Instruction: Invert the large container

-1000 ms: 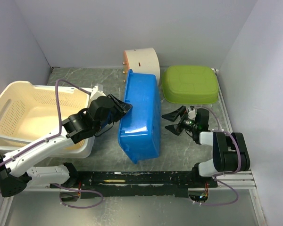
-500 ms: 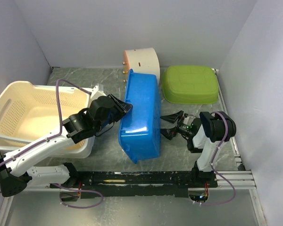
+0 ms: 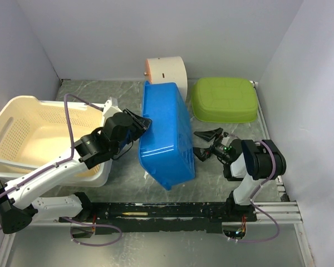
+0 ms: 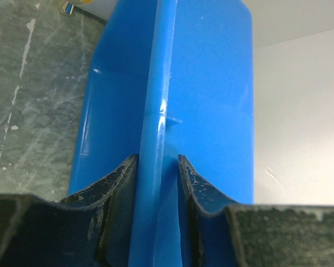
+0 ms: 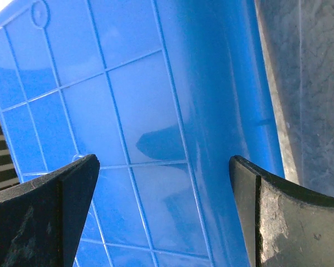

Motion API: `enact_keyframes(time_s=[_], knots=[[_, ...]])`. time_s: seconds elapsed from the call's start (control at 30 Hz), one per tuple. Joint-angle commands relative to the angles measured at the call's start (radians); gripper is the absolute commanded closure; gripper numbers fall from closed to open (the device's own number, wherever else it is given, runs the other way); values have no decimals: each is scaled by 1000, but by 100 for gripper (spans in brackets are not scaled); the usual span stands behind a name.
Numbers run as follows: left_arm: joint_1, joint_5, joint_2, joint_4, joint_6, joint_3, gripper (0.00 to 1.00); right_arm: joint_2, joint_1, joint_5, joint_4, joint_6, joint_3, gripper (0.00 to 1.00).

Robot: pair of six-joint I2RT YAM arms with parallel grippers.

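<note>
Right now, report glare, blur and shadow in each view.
Top view: sharp, evenly lit, soft shadow beside the bin. Left wrist: glare streak down the bin's rim, left end effector dark, close. Right wrist: dull sheen on the bin's grid.

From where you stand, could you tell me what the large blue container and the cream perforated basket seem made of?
Large blue rectangular container: likely glossy moulded plastic, given bright highlights along its rim and a ribbed grid on its base. Cream perforated basket: probably plastic too, duller satin finish, with rows of small moulded holes in its walls.
</note>
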Motion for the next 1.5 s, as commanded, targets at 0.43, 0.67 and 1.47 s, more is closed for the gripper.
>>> enact_keyframes(time_s=[0.43,0.67,1.47], knots=[[-75,110,218,-316,187,-124,77,-328,-238,-308,159,82,-123,0],[-120,74,266,-368,150,-89,64,-695,-281,-168,-1401,-885,213,0],[-115,-91,150,-391,166,103,2,-716,-175,313,-1900,-1262,703,0]])
